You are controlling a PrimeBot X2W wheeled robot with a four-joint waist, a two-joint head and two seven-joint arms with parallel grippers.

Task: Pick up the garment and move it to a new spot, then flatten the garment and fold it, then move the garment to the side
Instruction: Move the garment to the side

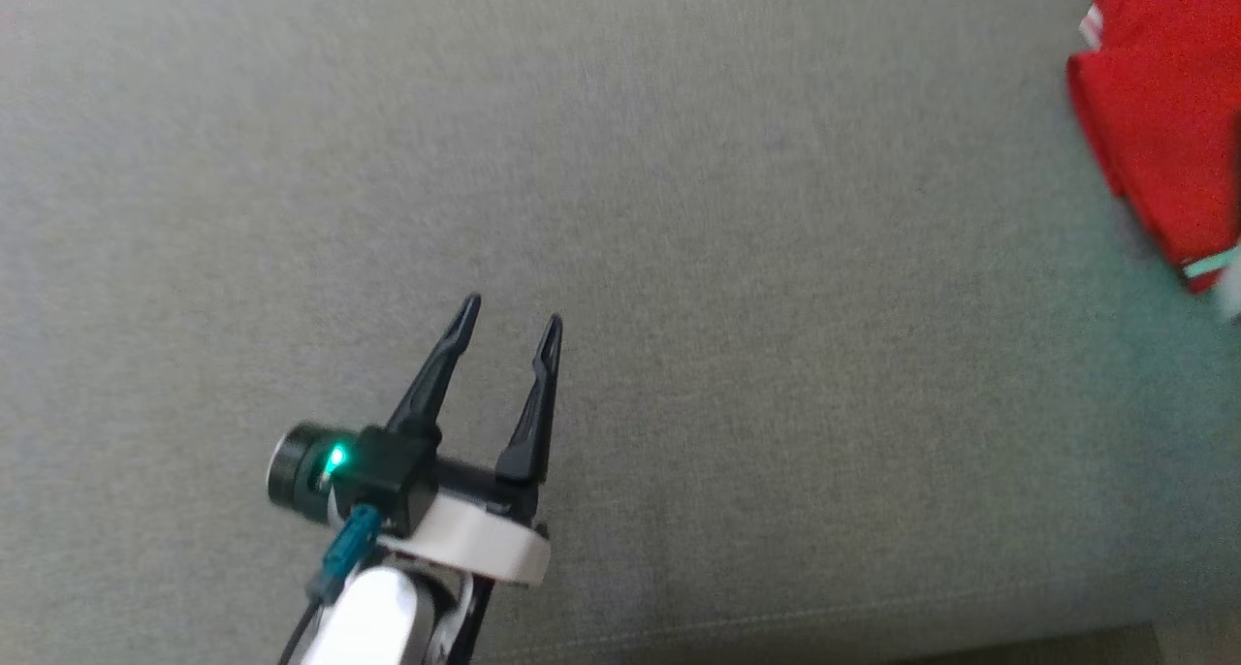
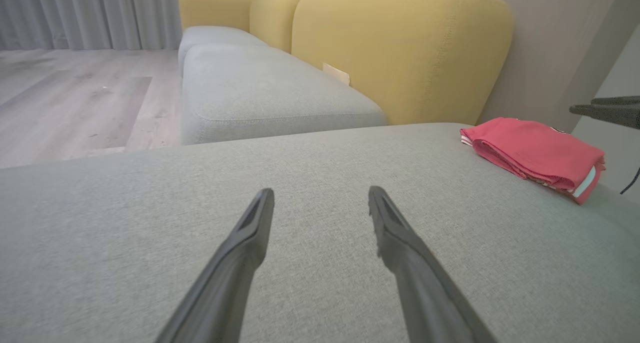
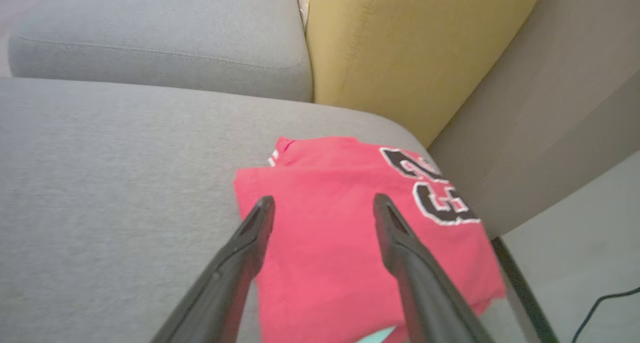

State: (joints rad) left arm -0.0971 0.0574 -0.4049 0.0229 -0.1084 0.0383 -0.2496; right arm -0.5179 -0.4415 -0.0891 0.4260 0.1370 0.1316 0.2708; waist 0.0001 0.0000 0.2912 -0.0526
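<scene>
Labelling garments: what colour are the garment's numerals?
Numerals black with white outline, on red garment; clearest in right wrist view.

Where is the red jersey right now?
The folded red jersey lies at the far right of the head view, on the grey sofa cushion, near the yellow backrest.

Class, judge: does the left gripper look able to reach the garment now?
Probably yes: only bare cushion lies between the open left gripper and the garment, though it's a long sideways reach.
</scene>
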